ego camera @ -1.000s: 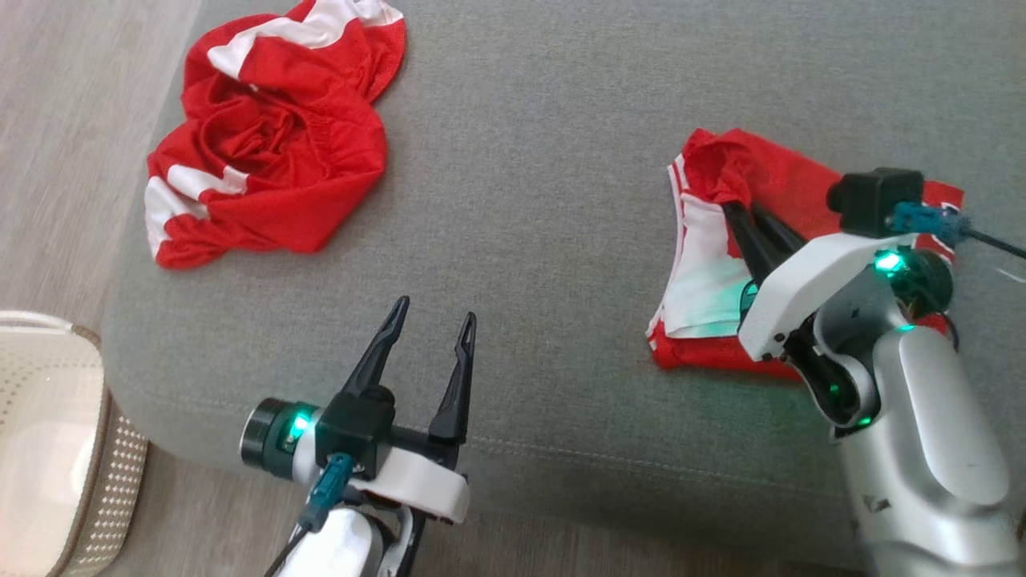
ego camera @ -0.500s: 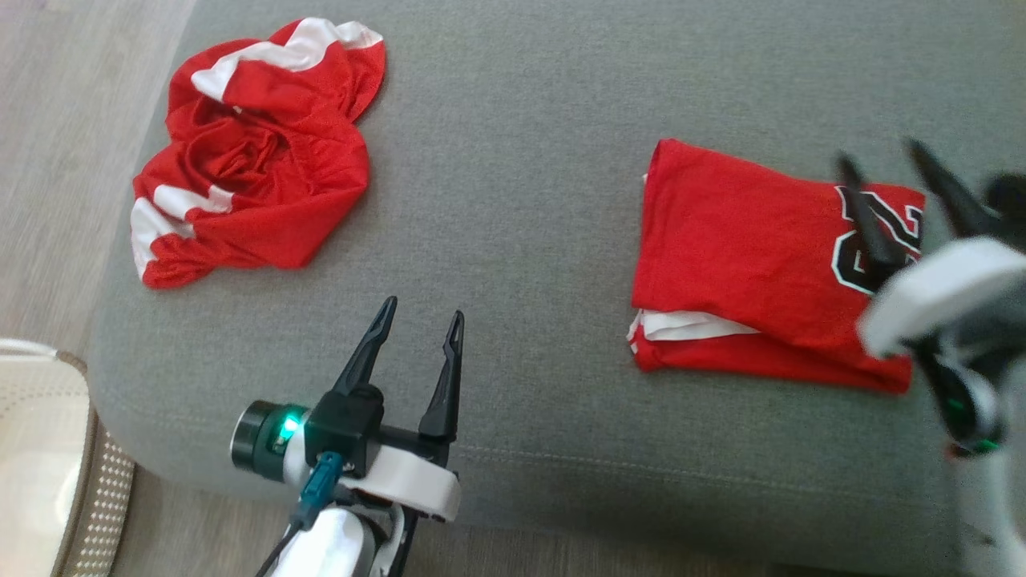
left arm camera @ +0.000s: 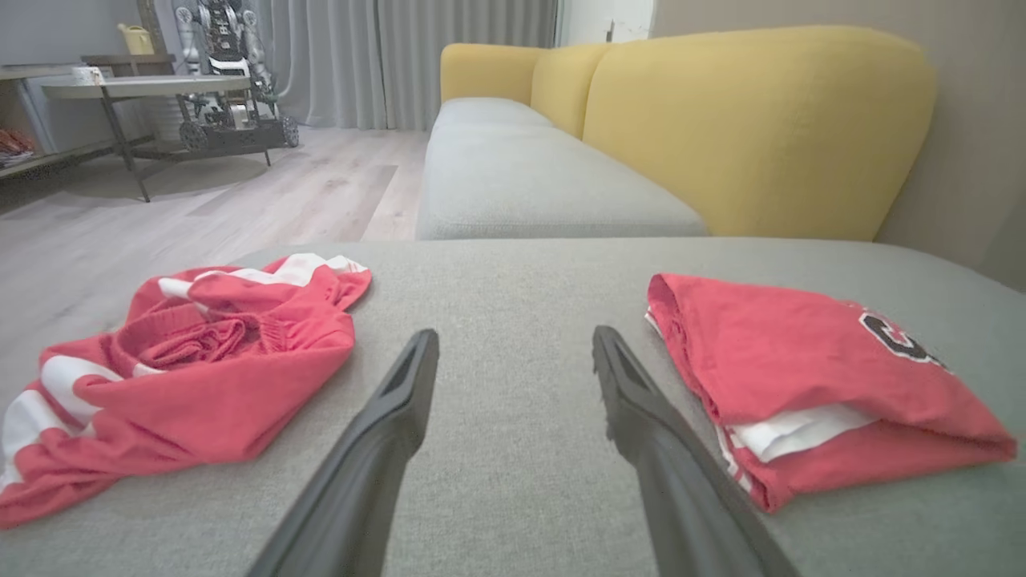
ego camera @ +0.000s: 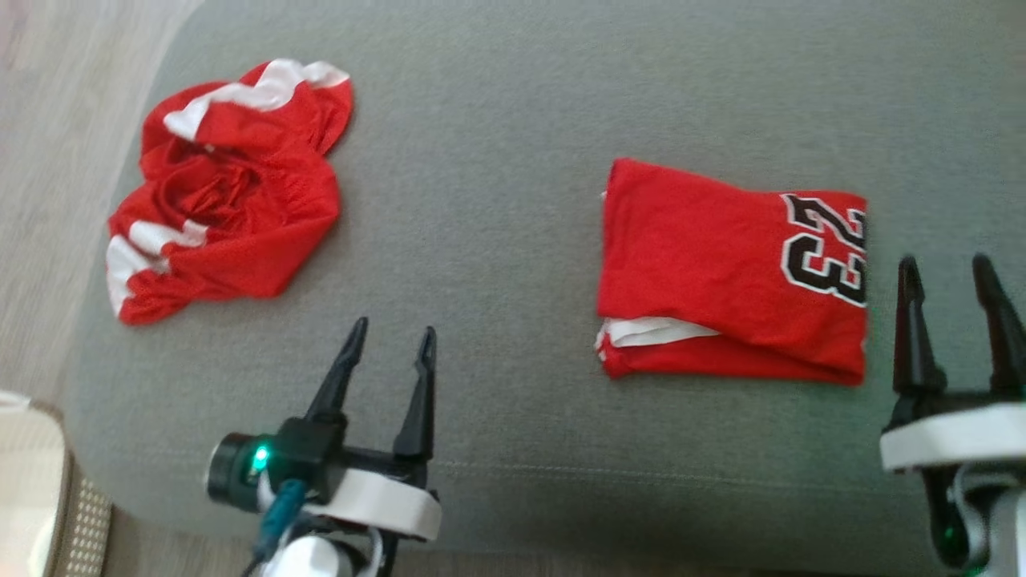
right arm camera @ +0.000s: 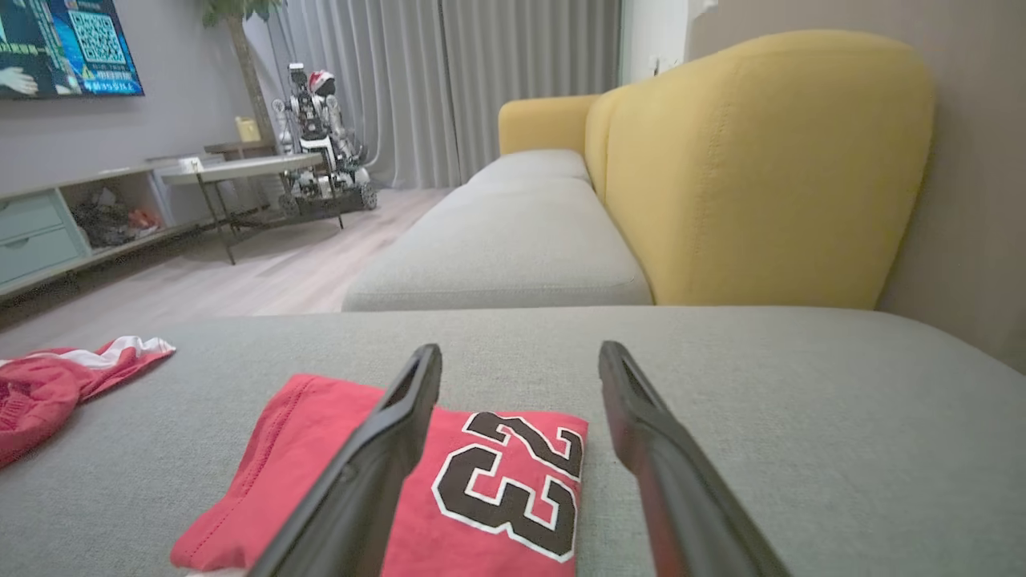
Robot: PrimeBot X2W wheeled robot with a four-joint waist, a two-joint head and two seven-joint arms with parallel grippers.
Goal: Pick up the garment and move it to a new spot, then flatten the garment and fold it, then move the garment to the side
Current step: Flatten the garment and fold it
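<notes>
A red garment (ego camera: 721, 280) printed with a black 23 lies folded into a neat rectangle on the grey cushion (ego camera: 497, 176), right of centre. It also shows in the left wrist view (left arm camera: 809, 377) and the right wrist view (right arm camera: 449, 473). My right gripper (ego camera: 946, 272) stands open just off the garment's right edge, empty. My left gripper (ego camera: 393, 332) is open near the cushion's front edge, apart from both cloths. A second red and white garment (ego camera: 224, 192) lies crumpled at the cushion's far left (left arm camera: 176, 377).
A pale perforated basket (ego camera: 40, 489) sits on the wood floor at the lower left. A yellow sofa back (right arm camera: 761, 160) rises behind the cushion. A table and another robot (right arm camera: 321, 136) stand across the room.
My right gripper opened, let go of the numbered garment's corner and pulled back to the right. The garment now lies flat and folded. The camera also shifted.
</notes>
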